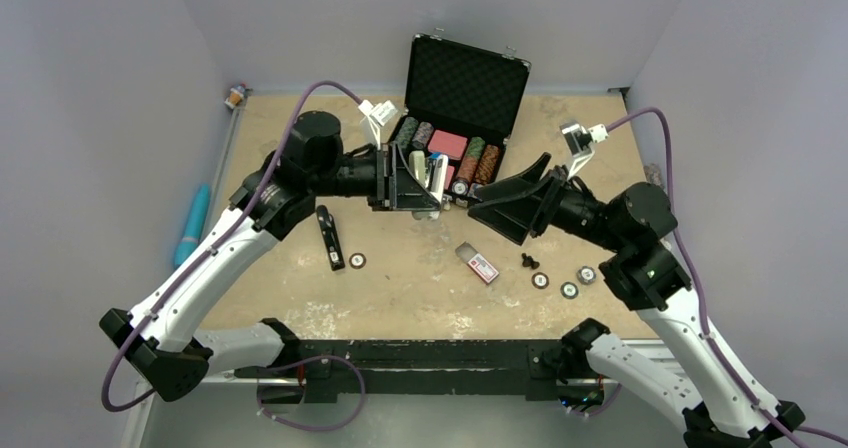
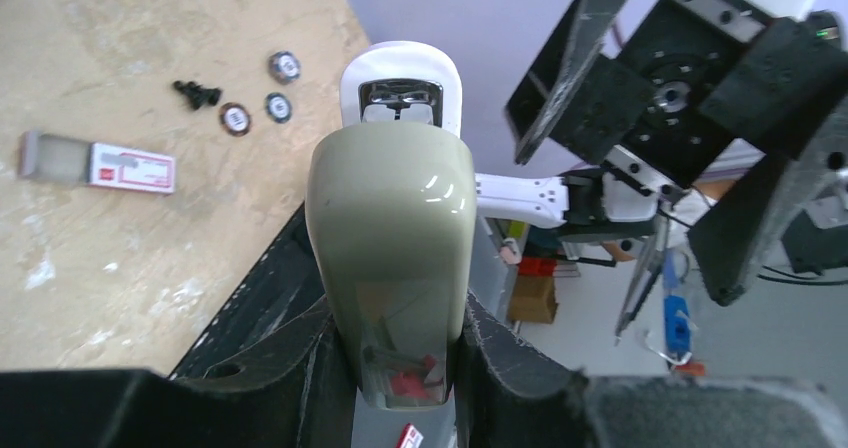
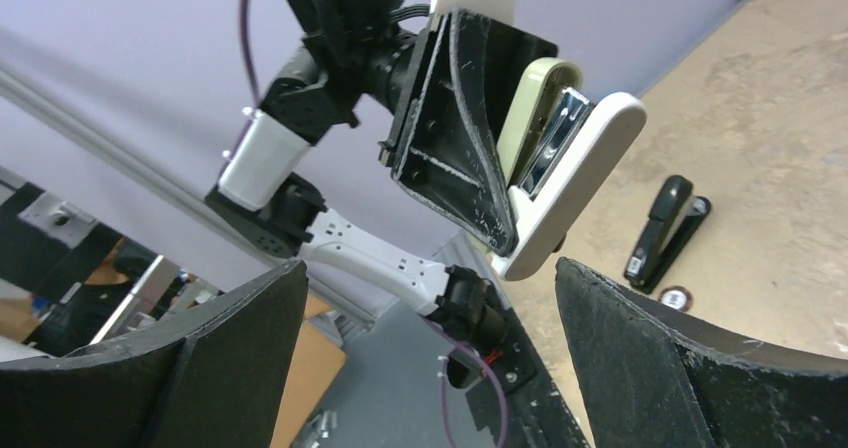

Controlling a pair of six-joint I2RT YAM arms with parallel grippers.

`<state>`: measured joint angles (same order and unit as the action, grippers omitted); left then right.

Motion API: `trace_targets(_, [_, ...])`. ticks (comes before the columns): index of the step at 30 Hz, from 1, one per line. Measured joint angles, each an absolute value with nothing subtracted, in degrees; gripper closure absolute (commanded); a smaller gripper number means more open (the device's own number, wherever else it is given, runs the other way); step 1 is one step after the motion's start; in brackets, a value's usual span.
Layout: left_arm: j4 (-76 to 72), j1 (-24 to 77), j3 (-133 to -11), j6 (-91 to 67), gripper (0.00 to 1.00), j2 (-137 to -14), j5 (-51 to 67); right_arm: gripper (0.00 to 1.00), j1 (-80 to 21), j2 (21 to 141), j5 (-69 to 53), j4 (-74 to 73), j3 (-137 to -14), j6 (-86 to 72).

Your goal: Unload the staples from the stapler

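My left gripper (image 1: 425,180) is shut on the rear end of a beige-and-white stapler (image 1: 437,176) and holds it in the air, nose toward the right arm. In the left wrist view the beige top (image 2: 390,218) sits between my fingers (image 2: 290,368), with silver metal at the nose. A slim black stapler (image 1: 330,236) lies on the table below the left arm, apart from both grippers; it also shows in the right wrist view (image 3: 665,228). My right gripper (image 1: 495,203) is open and empty, facing the held stapler (image 3: 570,168) a short way off.
An open black poker chip case (image 1: 465,78) stands at the back behind the grippers. A small staple box (image 1: 478,264), a black screw-like piece (image 1: 529,261) and loose chips (image 1: 569,290) lie on the table. A blue object (image 1: 192,223) lies off the left edge.
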<state>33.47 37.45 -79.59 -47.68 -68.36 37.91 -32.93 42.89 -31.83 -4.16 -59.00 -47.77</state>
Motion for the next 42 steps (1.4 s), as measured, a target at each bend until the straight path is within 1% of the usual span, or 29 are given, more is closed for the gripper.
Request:
trace_targets(3, [25.23, 37.23, -76.9, -52.58, 1.0, -67.33, 41.5, 0.01, -32.93, 41.76, -33.56, -0.01, -56.93, -50.28])
trace_targets(7, [16.78, 37.21, -76.34, -57.45, 1.0, -66.83, 45.43, 0.01, -32.93, 41.56, -34.52, 2.98, -56.62, -52.05])
trace_targets(14, [9.04, 37.19, -76.36, -61.56, 1.0, -66.22, 49.74, 0.01, -32.93, 42.94, -35.07, 5.65, -56.88, -53.36])
trace_targets(19, [6.28, 37.19, -76.36, -63.7, 1.0, -66.22, 51.7, 0.02, -32.95, 46.06, -35.09, 7.42, -58.92, -54.0])
trace_targets(23, [4.05, 37.19, -76.38, -64.95, 1.0, -66.19, 52.47, 0.04, -32.93, 49.54, -35.09, 8.69, -61.49, -54.11])
trace_targets(25, [3.99, 37.19, -76.53, -65.06, 1.0, -66.19, 52.51, 0.06, -32.93, 51.33, -35.18, 9.02, -62.78, -54.24])
trace_targets(31, [4.71, 37.19, -76.77, -65.04, 1.0, -66.19, 52.51, 0.08, -32.93, 56.05, -35.62, 11.31, -66.17, -54.94])
trace_targets(34, [5.32, 37.19, -76.77, -65.01, 1.0, -66.19, 52.49, 0.12, -32.95, 57.47, -35.79, 12.03, -66.65, -55.35])
trace_targets(42, [5.5, 37.21, -76.77, -64.99, 1.0, -66.22, 52.34, 0.17, -33.41, 59.53, -36.18, 13.63, -66.65, -56.21])
